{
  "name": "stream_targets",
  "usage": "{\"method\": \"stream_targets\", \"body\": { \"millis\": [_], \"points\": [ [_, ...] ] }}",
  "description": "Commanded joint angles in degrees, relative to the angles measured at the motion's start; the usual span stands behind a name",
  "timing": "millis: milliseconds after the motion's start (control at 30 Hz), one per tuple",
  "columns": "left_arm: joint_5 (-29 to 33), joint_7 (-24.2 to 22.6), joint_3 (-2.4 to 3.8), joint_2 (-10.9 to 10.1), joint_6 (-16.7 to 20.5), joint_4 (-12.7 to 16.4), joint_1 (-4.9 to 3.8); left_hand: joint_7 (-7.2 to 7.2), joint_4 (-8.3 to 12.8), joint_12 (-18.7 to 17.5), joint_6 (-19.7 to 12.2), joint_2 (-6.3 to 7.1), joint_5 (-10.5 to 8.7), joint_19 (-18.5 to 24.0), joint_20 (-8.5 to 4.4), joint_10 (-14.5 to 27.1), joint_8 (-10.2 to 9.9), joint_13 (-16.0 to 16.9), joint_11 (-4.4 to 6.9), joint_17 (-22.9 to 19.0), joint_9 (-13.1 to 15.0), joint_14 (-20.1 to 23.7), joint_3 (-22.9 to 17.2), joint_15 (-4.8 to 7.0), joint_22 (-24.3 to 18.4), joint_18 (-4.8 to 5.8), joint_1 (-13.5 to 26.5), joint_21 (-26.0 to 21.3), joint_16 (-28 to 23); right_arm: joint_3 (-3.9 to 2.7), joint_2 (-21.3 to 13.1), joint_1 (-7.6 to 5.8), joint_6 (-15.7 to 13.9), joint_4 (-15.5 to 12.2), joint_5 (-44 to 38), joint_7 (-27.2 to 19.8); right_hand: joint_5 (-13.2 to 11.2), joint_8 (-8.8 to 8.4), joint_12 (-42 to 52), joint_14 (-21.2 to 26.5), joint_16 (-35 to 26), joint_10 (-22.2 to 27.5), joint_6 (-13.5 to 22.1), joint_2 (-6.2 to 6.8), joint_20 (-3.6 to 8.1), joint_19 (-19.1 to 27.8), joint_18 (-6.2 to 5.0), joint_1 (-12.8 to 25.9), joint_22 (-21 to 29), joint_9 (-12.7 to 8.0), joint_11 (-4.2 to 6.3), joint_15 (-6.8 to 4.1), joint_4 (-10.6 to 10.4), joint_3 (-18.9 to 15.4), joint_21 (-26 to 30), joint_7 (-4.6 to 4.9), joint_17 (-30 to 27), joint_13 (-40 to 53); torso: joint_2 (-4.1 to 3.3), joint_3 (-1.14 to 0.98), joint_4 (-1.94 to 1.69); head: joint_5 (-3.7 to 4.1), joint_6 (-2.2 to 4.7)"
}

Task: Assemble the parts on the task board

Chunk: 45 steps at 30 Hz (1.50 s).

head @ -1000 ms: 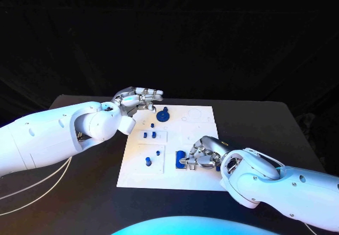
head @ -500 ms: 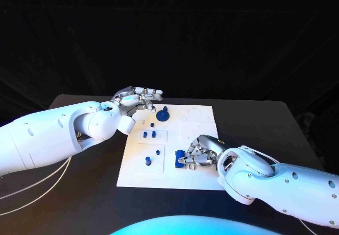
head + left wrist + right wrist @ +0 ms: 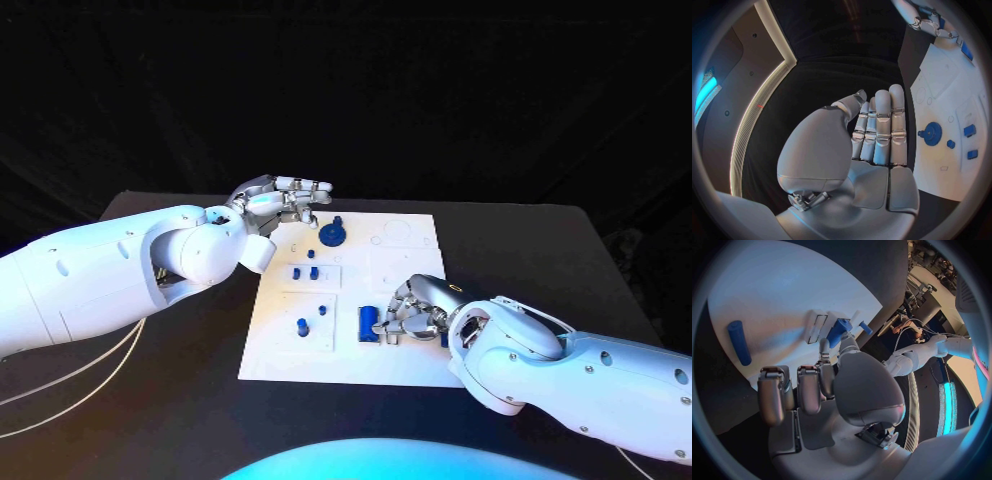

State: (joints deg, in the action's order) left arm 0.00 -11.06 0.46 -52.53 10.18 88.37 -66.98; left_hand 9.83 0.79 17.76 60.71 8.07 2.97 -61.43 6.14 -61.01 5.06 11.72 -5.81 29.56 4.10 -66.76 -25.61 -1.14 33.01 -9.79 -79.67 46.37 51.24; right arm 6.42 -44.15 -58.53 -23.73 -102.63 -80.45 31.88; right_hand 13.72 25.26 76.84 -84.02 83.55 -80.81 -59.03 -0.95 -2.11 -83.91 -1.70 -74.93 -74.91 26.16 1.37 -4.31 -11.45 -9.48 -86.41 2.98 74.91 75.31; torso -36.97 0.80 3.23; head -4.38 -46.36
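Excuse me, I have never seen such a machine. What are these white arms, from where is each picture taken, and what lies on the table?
This is a robot with two white arms, each ending in a silver robot hand. The head view looks down from the robot's head; each round picture comes from a camera at one wrist. On the black table lies a white task board with small blue parts, among them a blue gear. The left robot hand holds nothing at the board's far corner. The right robot hand grips a blue part.

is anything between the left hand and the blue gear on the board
Nothing visible stands between them. The left hand hovers at the task board's far left corner, and the blue gear lies just beside it on bare white surface.
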Motion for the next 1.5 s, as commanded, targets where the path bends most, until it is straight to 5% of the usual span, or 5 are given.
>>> {"method": "stream_targets", "body": {
  "millis": [33,967,1500],
  "points": [
    [0.28,-0.22,0.04,0.04,-0.89,0.17,-0.04,0.04,-0.02,0.32,-0.36,-0.41,-0.03,-0.29,0.0,0.26,-0.11,-0.05,0.03,-0.06,-0.04,0.3,0.19,-0.06,-0.06,-0.79,0.17,-0.19,-0.37,0.01,-0.15,0.07,0.37,-0.32,-1.5,0.19,-0.25,0.2,-0.36,-3.78,0.27,-0.37,-0.05,0.03,0.44,-4.74,0.96,-0.56,-14.12,0.1,-0.02,-0.5,0.38,-0.08,-0.19,-0.32,3.7,1.42,0.0,-0.02,-0.03,-0.03,0.05],
    [0.28,-0.24,0.04,-0.05,-0.82,0.17,-0.04,0.06,-0.06,0.39,-0.38,-0.51,-0.03,-0.32,0.0,0.33,-0.1,-0.07,0.02,-0.11,-0.04,0.31,0.18,-0.07,-0.12,-0.79,0.2,-0.28,-0.38,0.1,-0.68,0.4,2.5,-1.69,0.37,-1.82,-0.44,0.26,-0.21,-3.78,0.27,-0.51,-0.09,0.25,0.45,-4.75,0.96,-0.2,-14.13,0.14,-0.06,-0.49,0.17,-0.33,-0.21,-0.26,3.71,1.61,0.01,0.02,-0.06,-0.18,-0.17],
    [0.28,-0.2,0.04,-0.14,-0.83,0.2,-0.04,0.06,-0.09,0.44,-0.4,-0.57,-0.03,-0.35,0.01,0.38,-0.1,-0.08,0.02,-0.16,-0.04,0.31,0.18,-0.08,-0.17,-0.79,0.23,-0.34,-0.38,0.12,0.27,0.38,0.03,0.56,-1.09,-0.58,-0.15,0.5,0.27,-3.81,0.33,-0.91,-0.41,-0.75,0.52,-4.83,1.01,-0.29,-14.19,0.27,0.09,-0.59,-0.12,0.1,-0.43,-0.45,3.82,2.15,-0.01,0.01,-0.03,-0.29,-0.24]
  ]
}}
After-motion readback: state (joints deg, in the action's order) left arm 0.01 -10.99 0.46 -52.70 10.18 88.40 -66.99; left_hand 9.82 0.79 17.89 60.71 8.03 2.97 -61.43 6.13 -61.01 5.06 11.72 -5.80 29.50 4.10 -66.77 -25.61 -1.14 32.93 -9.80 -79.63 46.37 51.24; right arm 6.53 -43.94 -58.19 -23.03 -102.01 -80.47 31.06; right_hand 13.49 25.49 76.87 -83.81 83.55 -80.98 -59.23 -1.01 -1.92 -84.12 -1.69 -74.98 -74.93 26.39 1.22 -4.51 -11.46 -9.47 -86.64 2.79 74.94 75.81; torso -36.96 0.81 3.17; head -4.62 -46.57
